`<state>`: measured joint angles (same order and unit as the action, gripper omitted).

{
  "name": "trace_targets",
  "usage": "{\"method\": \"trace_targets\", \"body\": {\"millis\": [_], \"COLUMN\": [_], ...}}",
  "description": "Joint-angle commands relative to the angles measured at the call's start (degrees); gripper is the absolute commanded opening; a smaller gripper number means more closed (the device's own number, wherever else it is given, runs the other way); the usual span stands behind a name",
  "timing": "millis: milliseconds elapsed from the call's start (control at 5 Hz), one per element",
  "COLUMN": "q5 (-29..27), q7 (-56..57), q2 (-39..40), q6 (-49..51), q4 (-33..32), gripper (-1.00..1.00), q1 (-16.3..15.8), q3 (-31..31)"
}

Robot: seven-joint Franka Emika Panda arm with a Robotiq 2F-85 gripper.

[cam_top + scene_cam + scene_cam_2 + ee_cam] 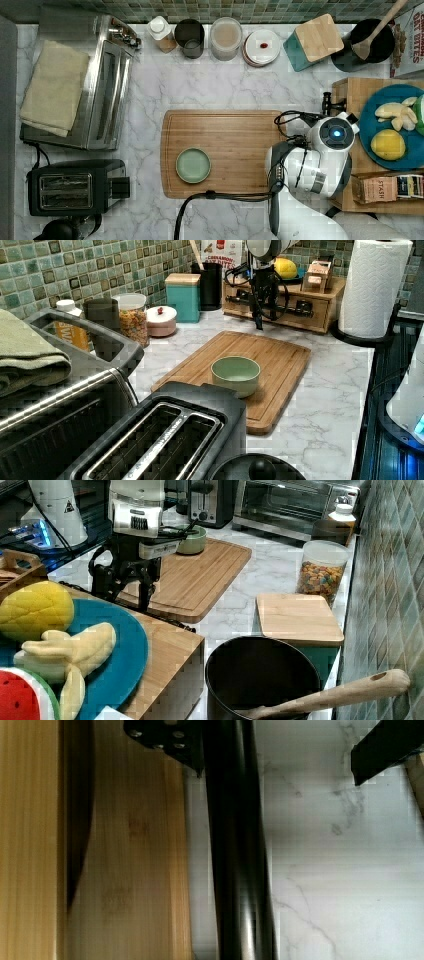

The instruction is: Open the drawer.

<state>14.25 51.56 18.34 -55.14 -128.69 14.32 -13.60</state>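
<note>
The drawer [280, 306] is the light wood front of a low box at the counter's end, with a long black bar handle [295, 310] across it. My gripper [265, 319] hangs straight down in front of it, open, with one finger on each side of the bar. In the wrist view the handle [235, 850] runs between the fingers [165, 740]; one sits close against the bar and the other stands well off over the marble. A dark gap shows beside the drawer front [135, 850]. From the right view the gripper [122, 597] stands beside the box [167, 645].
A wooden cutting board [225, 150] with a green bowl [193, 165] lies just before the drawer. On the box sit a blue plate [395, 160] of toy fruit and a tea box [385, 187]. A paper towel roll [375, 285] stands alongside. Jars line the back wall.
</note>
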Motion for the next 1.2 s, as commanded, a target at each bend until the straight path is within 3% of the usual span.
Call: {"method": "trace_targets", "body": {"millis": [200,600,1200], "q5": [-8.6,-6.0,-5.9], "q7": [2.2,-7.8,-15.7], "q2": [-5.1,-10.7,-10.7], "q6": [5.1,1.7,3.3], "q4": [-1.1,-9.0,-8.9], "gripper": [1.00,1.00,1.00], "q1": [-4.9,-11.5,-18.8], "q3": [9.1,13.7,13.5]}}
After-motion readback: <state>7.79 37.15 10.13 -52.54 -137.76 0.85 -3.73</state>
